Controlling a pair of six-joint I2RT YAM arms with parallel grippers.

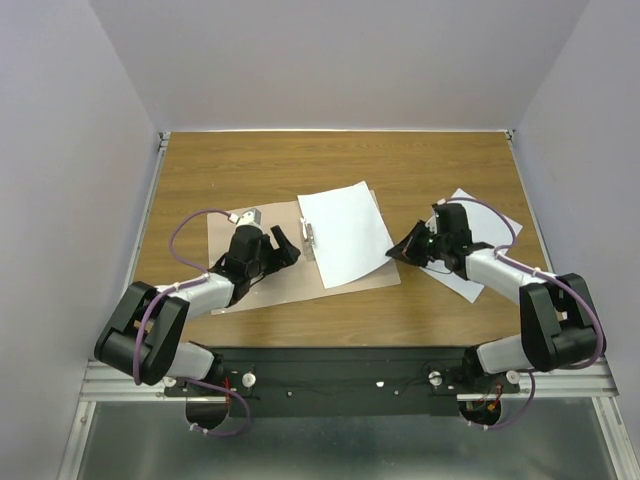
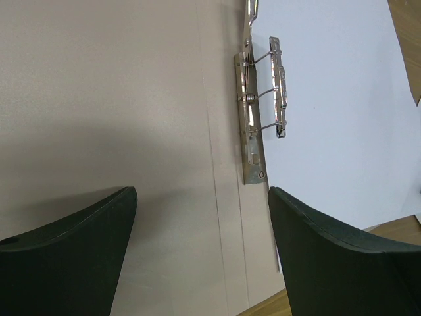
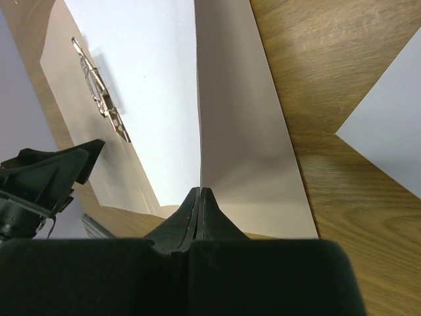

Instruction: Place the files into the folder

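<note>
Wood-grain bench carries the flat pinkish-tan folder, lying open, one thin white paper sheet on it and a second white sheet beside it under my right arm, both I judge light, limp and slippery, so I would pinch an edge; left fingers apart, right fingers pressed together.

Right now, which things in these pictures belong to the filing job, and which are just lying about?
For the job:
folder
white sheet on the folder
white sheet on the table

Not part of it:
wooden table
metal rail at the near edge
</note>
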